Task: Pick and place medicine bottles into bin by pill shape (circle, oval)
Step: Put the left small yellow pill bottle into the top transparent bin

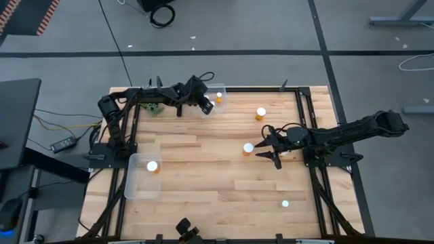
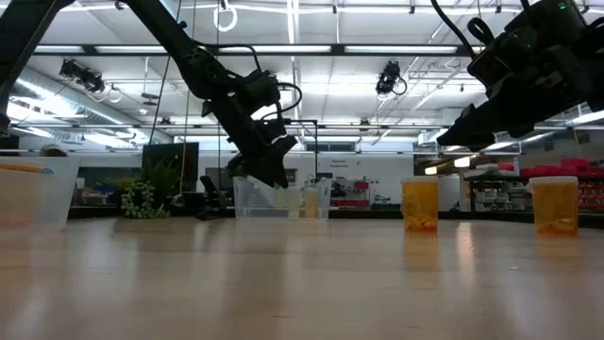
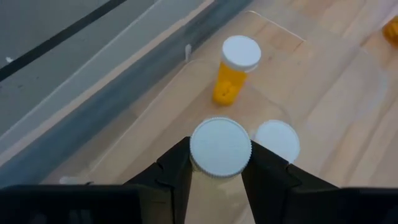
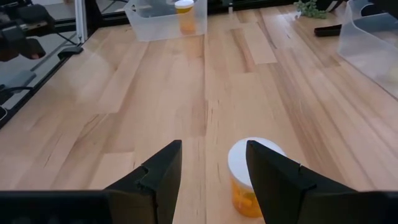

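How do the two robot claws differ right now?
The left gripper is clamped on a white-capped bottle over the clear bin at the table's far edge; the right gripper holds nothing. The right one's fingers stand open beside a standing bottle mid-table; the left's are closed around the bottle's cap. Both are dark, two-fingered claws.

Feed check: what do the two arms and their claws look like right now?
Both arms are matte black and jointed, with black cables looping along them. The left claw and right claw each end in two angular, wedge-shaped black fingers. Few markings show.
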Controlling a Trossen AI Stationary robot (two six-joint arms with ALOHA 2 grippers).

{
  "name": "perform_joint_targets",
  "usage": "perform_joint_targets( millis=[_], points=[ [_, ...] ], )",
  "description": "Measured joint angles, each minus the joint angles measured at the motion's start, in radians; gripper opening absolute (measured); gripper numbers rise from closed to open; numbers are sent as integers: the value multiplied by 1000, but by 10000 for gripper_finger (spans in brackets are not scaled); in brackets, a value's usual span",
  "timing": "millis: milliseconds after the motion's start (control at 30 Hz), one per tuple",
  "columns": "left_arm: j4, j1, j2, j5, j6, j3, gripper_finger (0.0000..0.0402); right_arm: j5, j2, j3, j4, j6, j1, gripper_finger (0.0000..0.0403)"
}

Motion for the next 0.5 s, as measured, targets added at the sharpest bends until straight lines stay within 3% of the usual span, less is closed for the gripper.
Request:
perform_joint_targets(
  millis=[500],
  points=[
    [-40, 20, 0, -26, 0, 0, 131, -4, 0, 0, 0, 0, 0, 186]
  ],
)
